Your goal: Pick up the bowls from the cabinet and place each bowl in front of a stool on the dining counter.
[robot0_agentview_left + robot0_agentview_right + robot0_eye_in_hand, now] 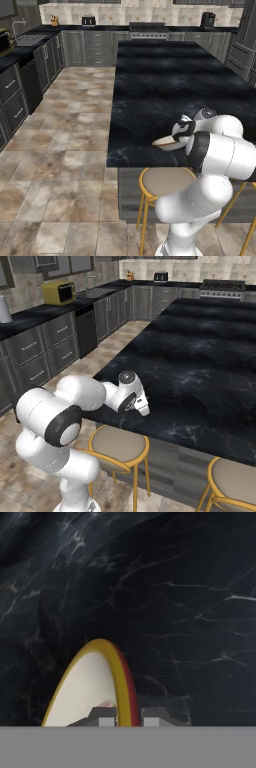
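My gripper [176, 139] is shut on the rim of a shallow cream bowl [166, 144] with a gold-orange rim. I hold it low over the near edge of the black marble dining counter [165, 85]; whether it touches the slab I cannot tell. In the hand view the bowl [87, 687] rises between my fingertips [106, 718], with my gripper [129, 718] pinching its rim over the counter [175, 587]. A tan stool [166, 180] stands right below the bowl. In the right base view my hand and gripper [144, 408] reach over the counter [200, 366] above that stool [120, 443]. Grey cabinets are in view along the left and back walls.
A second stool [235, 481] stands further right along the counter. Low grey drawer units [15, 95] line the left wall, with a yellow appliance [58, 292] on their worktop. A stove [149, 30] sits at the back wall. Tiled floor [65, 150] lies open to the left.
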Available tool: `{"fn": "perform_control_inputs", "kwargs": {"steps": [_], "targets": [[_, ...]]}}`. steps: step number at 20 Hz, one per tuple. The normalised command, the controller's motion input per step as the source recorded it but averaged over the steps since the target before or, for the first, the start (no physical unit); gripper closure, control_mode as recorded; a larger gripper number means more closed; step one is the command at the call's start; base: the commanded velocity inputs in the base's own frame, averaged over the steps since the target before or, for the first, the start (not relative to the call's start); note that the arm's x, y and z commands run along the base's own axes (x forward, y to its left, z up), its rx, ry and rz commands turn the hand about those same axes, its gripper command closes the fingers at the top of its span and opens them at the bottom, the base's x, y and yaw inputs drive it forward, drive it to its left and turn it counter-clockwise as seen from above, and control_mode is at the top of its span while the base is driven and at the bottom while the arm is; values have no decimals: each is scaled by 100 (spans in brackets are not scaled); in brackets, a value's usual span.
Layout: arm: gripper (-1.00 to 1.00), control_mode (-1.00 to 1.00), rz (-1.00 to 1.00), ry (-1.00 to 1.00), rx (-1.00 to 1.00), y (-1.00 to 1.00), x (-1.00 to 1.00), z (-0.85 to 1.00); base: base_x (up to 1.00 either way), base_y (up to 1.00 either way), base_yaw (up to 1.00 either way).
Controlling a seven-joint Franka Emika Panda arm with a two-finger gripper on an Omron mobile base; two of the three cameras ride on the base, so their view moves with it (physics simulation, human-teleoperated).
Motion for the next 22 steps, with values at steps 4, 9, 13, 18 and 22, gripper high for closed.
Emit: {"fn": "perform_control_inputs", "kwargs": {"steps": [4,9,13,18,22], "targets": [[100,-100,0,0,0,-2,35,-22,0,0,0],[100,-100,0,0,0,-2,32,-27,0,0,0],[100,-100,0,0,0,-2,27,-30,0,0,0],[100,-100,0,0,0,0,18,-31,0,0,0],[100,-100,0,0,0,0,15,-41,0,0,0]]}}
